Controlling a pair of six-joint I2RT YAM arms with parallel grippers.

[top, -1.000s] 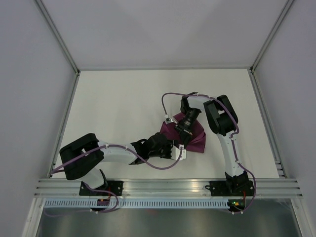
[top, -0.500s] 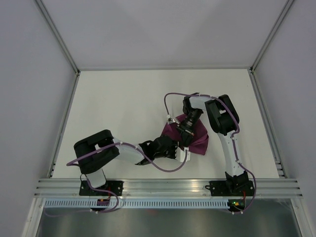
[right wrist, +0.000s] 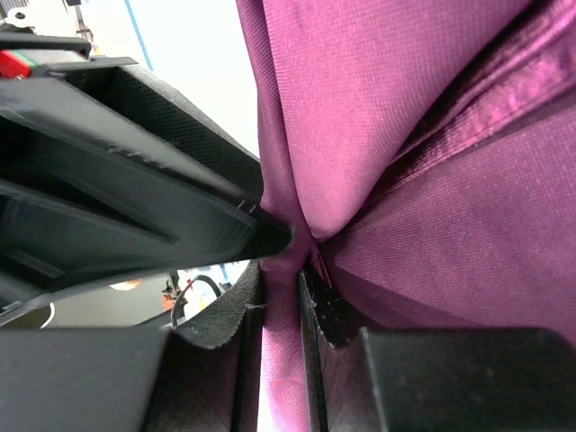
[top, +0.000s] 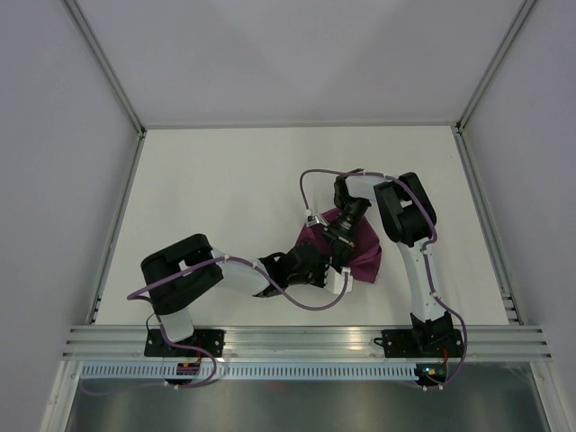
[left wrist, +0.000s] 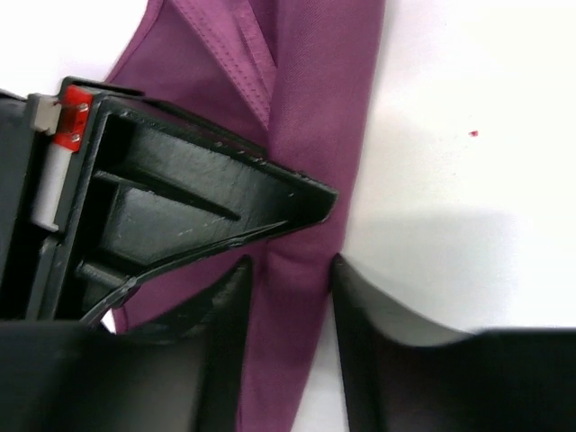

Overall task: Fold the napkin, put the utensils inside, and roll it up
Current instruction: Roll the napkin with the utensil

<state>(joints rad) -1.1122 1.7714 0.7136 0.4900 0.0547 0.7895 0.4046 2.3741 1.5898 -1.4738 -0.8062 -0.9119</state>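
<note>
The magenta-purple napkin (top: 362,256) lies bunched in folds between my two grippers, right of the table's middle. My left gripper (top: 331,272) reaches in from the left. In the left wrist view its jaws (left wrist: 290,270) stand narrowly apart, closing on a thick ridge of the napkin (left wrist: 306,135). My right gripper (top: 336,241) comes down from behind. In the right wrist view it (right wrist: 283,279) pinches a thin fold of the napkin (right wrist: 405,108). The two grippers nearly touch. The green-handled knife is hidden or out of view.
The white table (top: 225,198) is walled by grey panels with aluminium rails along its sides. The right arm's upper link (top: 405,211) stands over bare table, right of the napkin. A purple cable (top: 310,180) loops above the right gripper.
My left arm has moved a little to the right, keeping its gripper close to the right gripper. The right gripper and napkin shifted slightly.
</note>
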